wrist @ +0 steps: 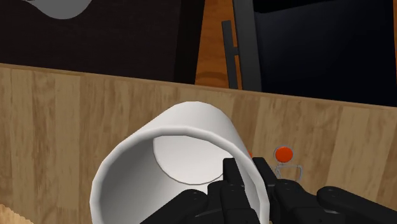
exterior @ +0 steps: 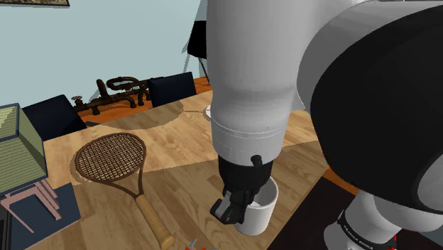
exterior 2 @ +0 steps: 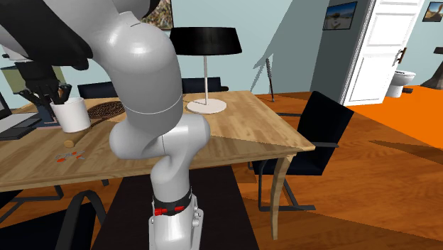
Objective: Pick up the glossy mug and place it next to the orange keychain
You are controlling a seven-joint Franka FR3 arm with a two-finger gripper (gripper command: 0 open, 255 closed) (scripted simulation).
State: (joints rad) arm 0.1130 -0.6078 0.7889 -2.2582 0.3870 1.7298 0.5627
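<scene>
A plain white mug (exterior: 259,209) stands by the table's near edge in the shoulder view, and my black gripper (exterior: 228,212) is shut on its rim. In the wrist view one finger is inside the mug (wrist: 172,165) and the other outside, with the gripper (wrist: 245,167) clasping the wall. From there the mug looks tilted. Whether it rests on the wooden table (exterior: 177,142) or hangs just above it I cannot tell. The orange keychain (wrist: 283,153) lies on the table just beyond the fingers. In the second exterior view the mug (exterior 2: 71,113) is at the far left, with the keychain (exterior 2: 64,158) nearer the table's front edge.
A tennis racket (exterior: 113,167) lies left of the mug. A black-shaded lamp (exterior 2: 204,42) stands on the table's middle. Dark chairs (exterior 2: 319,135) surround the table. A small house-shaped object (exterior: 21,163) and a brown pipe-like thing (exterior: 117,89) sit at the shoulder view's left.
</scene>
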